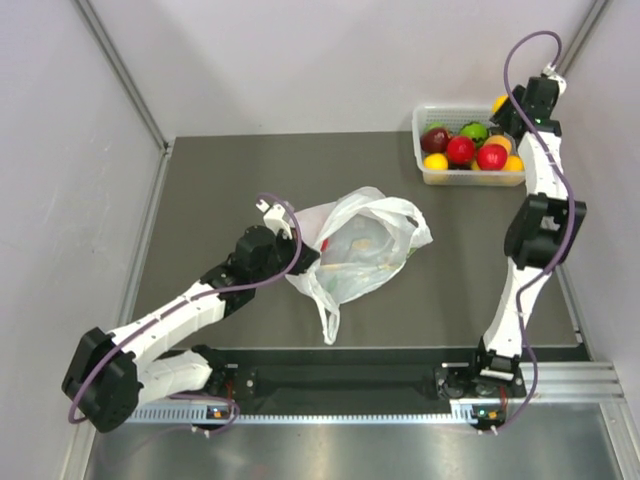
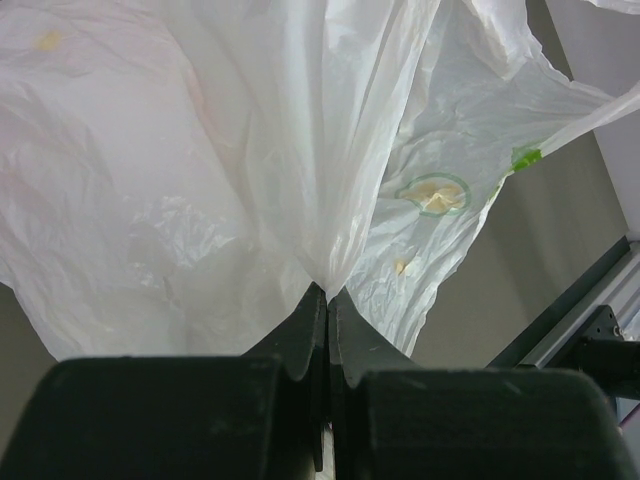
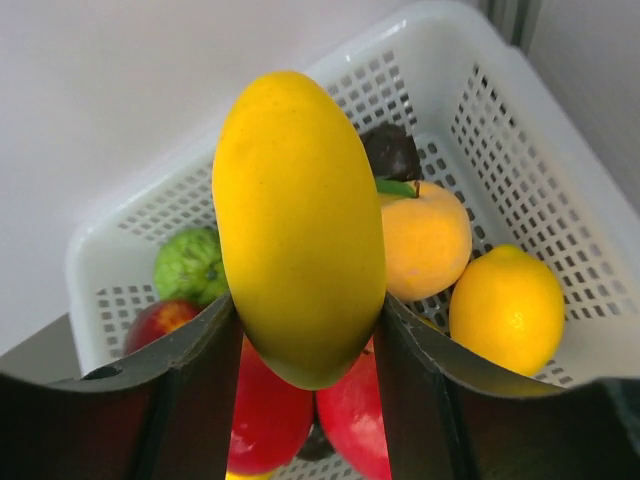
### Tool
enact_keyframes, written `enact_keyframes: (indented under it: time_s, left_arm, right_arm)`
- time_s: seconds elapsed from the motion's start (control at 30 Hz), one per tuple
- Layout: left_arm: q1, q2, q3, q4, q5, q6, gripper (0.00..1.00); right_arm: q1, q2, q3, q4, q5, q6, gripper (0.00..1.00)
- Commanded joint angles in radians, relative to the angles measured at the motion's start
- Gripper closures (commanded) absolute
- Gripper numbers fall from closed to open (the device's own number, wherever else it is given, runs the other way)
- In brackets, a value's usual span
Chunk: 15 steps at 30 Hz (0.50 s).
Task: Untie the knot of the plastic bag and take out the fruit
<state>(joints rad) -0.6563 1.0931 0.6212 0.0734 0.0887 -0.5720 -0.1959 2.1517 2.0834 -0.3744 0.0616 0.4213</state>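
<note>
The plastic bag (image 1: 365, 245) lies crumpled on the dark table, its handles loose. My left gripper (image 1: 302, 256) is at the bag's left edge; in the left wrist view it (image 2: 328, 295) is shut on a pinch of the bag's thin plastic (image 2: 200, 150). My right gripper (image 1: 505, 112) hangs over the white basket (image 1: 424, 176) at the back right. In the right wrist view it (image 3: 305, 315) is shut on the yellow oblong fruit (image 3: 300, 220), held above the basket. I cannot tell whether any fruit is still inside the bag.
The basket (image 3: 500, 110) holds red fruits (image 1: 461, 150), an orange one (image 3: 425, 240), a yellow lemon (image 3: 505, 310), a green fruit (image 3: 190, 265) and a dark red apple (image 1: 434, 139). Grey walls close in on the table at left, back and right.
</note>
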Motion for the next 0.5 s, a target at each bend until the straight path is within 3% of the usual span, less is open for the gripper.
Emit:
enact_keyframes:
  time_s: [0.0,0.13,0.23,0.33,0.47]
  left_arm:
    - [0.003,-0.03,0.026,0.006,-0.006,0.024,1.0]
    - [0.003,-0.03,0.026,0.006,-0.006,0.031,1.0]
    - [0.003,-0.032,0.025,0.008,-0.013,0.031,1.0]
    - [0.004,-0.039,0.025,0.003,-0.032,0.024,1.0]
    - [0.003,-0.076,0.018,0.003,-0.073,0.021,1.0]
  right_arm:
    - [-0.016,0.085,0.159,-0.072,-0.118,0.025,0.95]
    - [-0.016,0.148,0.217,-0.077,-0.173,0.011,0.71]
    - [-0.017,0.14,0.219,-0.061,-0.198,0.004,0.25]
    - [-0.016,0.103,0.221,-0.044,-0.2,-0.027,0.01]
    - [-0.016,0.024,0.218,-0.043,-0.201,-0.056,0.0]
